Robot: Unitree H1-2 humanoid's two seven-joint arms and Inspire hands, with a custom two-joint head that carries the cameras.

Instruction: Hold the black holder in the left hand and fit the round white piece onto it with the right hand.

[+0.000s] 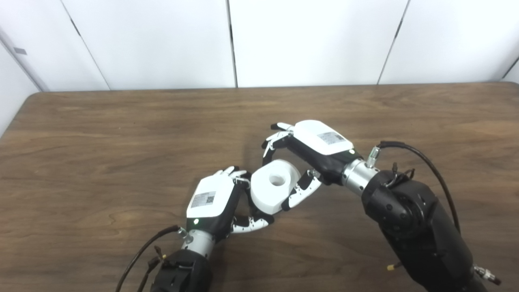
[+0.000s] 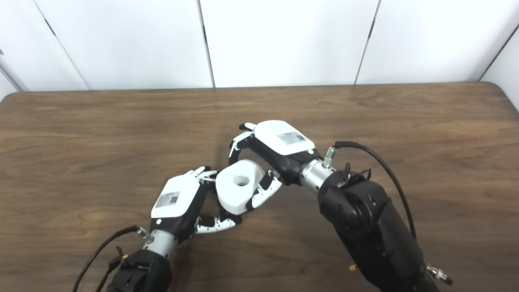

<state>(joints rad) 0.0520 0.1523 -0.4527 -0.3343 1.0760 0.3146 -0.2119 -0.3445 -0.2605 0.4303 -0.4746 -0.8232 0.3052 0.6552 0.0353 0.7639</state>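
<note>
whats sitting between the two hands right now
The round white piece, with a hole in its top, sits between the left hand and the right hand. Both eye views show it.

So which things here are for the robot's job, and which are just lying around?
For the job:
- round white piece, between both hands
- left hand
- right hand
- black holder: hidden, can't see it

Just there:
- wooden table
- white wall panels
</note>
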